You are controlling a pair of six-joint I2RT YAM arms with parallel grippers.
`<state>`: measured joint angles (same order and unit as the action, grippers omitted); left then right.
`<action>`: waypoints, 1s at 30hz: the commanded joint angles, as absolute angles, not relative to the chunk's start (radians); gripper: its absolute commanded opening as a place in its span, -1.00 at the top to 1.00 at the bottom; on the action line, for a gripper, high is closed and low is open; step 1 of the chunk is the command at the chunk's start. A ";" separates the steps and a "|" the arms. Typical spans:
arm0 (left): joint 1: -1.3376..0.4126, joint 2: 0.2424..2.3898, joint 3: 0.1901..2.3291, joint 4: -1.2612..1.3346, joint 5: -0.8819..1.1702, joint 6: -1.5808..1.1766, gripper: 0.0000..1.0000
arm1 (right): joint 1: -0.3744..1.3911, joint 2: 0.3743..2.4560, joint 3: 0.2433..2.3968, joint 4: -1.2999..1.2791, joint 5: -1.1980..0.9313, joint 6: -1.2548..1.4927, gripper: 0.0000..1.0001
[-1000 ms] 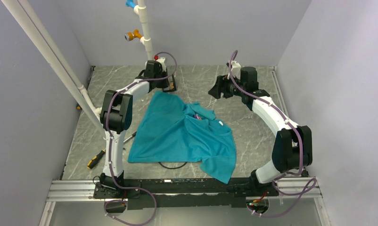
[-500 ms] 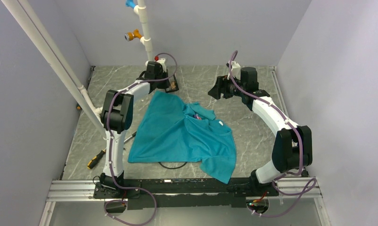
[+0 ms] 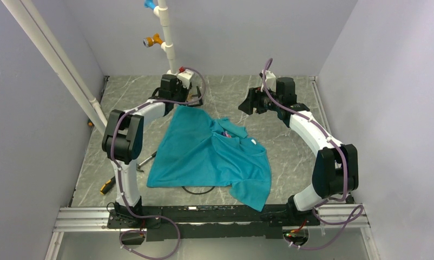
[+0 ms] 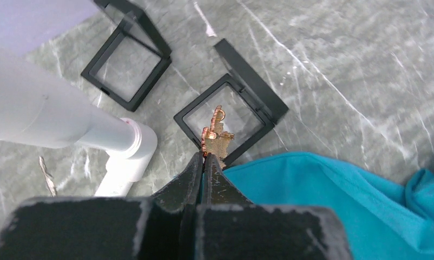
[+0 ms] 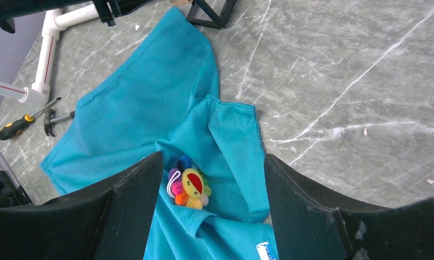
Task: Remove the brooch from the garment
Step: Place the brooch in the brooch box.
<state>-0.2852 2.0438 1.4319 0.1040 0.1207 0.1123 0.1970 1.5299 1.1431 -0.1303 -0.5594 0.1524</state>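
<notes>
The garment (image 3: 204,157), a teal T-shirt, lies crumpled on the marble table, and it fills the lower part of the right wrist view (image 5: 133,114). A small multicoloured plush toy sits in a fold near the collar, and from above it shows as a small pink speck (image 3: 224,133). My right gripper (image 5: 213,160) hangs open above the toy without touching it. My left gripper (image 4: 205,157) is shut on the brooch, a small orange-gold piece (image 4: 217,131), holding it over an open black frame box (image 4: 252,89) past the shirt's far edge.
A second black frame box (image 4: 127,67) lies farther left. A white pipe (image 4: 41,114) slants across the left side (image 3: 58,65). A screwdriver (image 5: 20,125) and a small hammer lie left of the shirt. A black cable loop (image 3: 198,190) pokes from under the hem. The shirt's white label (image 5: 266,250) shows.
The left arm's elbow has swung to the left and its wrist has turned, with the gripper staying shut by the frame box. The right arm has not moved.
</notes>
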 commanded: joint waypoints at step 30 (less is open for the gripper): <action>-0.301 2.051 1.257 0.439 0.341 1.241 1.00 | 0.186 1.572 1.175 -0.130 -0.587 0.124 -0.44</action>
